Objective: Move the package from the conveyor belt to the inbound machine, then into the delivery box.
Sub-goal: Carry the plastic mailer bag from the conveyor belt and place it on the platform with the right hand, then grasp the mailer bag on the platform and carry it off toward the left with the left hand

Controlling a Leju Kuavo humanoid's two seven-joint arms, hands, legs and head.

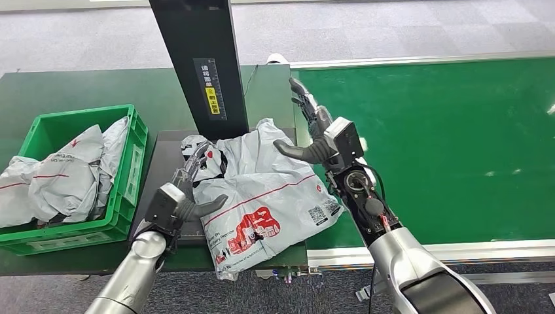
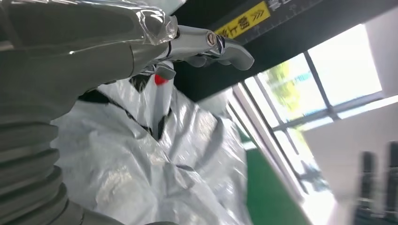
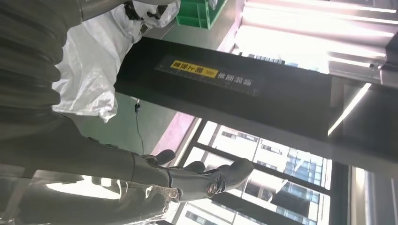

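Here one package [image 1: 262,196] (grey, crumpled) between left hand [image 1: 186,196], right hand [image 1: 321,140].

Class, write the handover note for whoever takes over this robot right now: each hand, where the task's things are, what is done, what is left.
Left hand: at the near left edge of the grey package, fingers on its crumpled top; a firm grip is not clear.
Right hand: open beside the package's far right side, holding nothing.
Package: lies on the inbound machine's dark platform under the black scanner post, its near end hanging over the front edge.
Green delivery box: left of the machine, already holding grey bags.
Done: package is off the green conveyor belt.
Left: lift it into the delivery box.
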